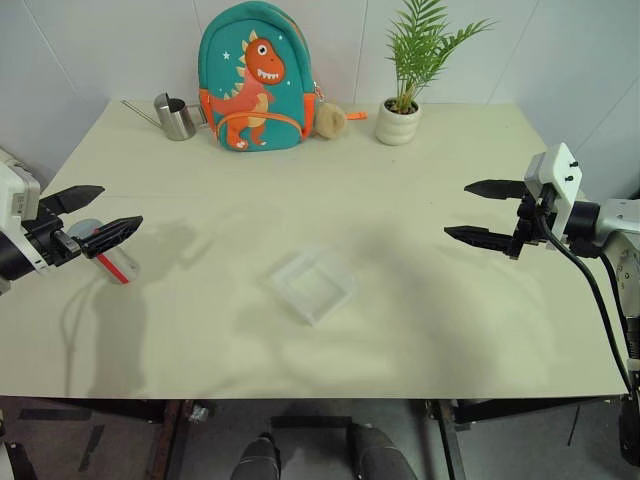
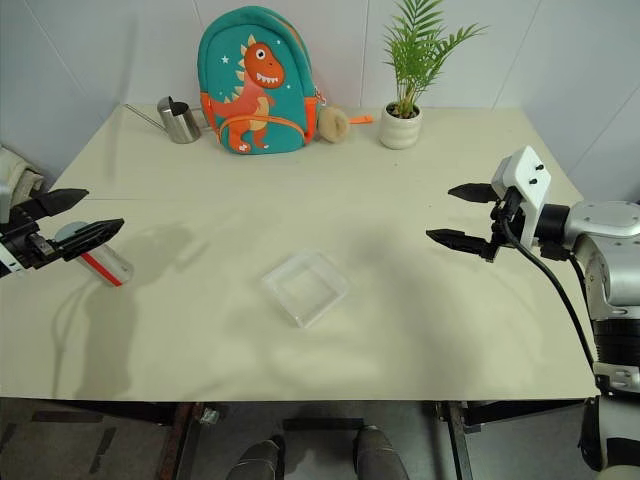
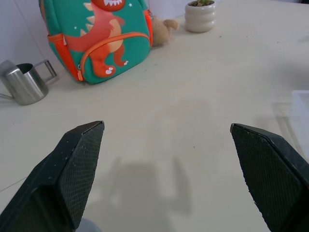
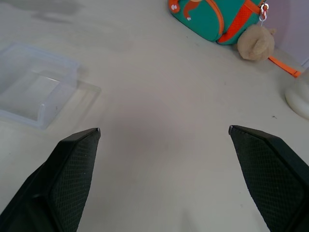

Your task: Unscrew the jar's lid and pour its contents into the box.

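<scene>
The small clear jar (image 2: 105, 265) with a red mark is on the table near its left edge. Its grey lid (image 2: 73, 233) is on, partly covered by a finger. I cannot make out the contents through the jar's wall. My left gripper (image 1: 120, 205) hovers just above the jar, open and holding nothing. The clear square box (image 1: 313, 283) lies empty at the middle of the table. My right gripper (image 1: 457, 210) hangs open over the table's right side, well apart from the box (image 4: 36, 84).
Along the back edge stand a steel watering can (image 1: 177, 118), a teal dinosaur backpack (image 1: 254, 78) with a beige plush toy (image 1: 331, 121), and a potted plant (image 1: 400, 120). Bare tabletop (image 1: 400, 290) stretches between the box and my right gripper.
</scene>
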